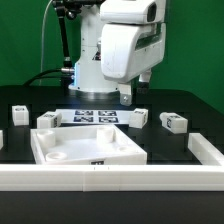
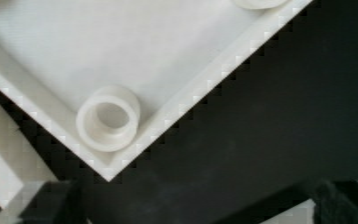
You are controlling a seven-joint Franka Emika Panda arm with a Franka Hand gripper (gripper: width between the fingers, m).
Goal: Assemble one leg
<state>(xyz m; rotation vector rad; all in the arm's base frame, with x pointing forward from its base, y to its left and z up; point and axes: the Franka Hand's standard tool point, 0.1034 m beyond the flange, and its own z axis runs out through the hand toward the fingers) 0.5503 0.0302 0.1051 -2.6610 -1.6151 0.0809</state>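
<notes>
The black tabletop (image 1: 195, 108) carries the white arm (image 1: 125, 45), which rises at its far edge. A large white square panel (image 1: 85, 150) lies flat near the front edge. The wrist view looks down on one of its corners, which has a round socket (image 2: 108, 112). White rails (image 1: 120, 180) line the front and side edges. The marker board (image 1: 95, 117) lies mid-table behind the panel.

The leg (image 1: 138, 118) sits just beside the board, toward the exterior view's right. It is a chunky white post with black-and-white tags on its faces. It looks about as tall as wide, with its long axis not along the far edge, but which end points where cannot be told. A second post (image 1: 175, 123), a third post (image 1: 47, 120) and a fourth post (image 1: 19, 114) share its row.

The gripper (image 1: 127, 98) hangs above, its fingers (image 2: 43, 205) spread apart and empty.
</notes>
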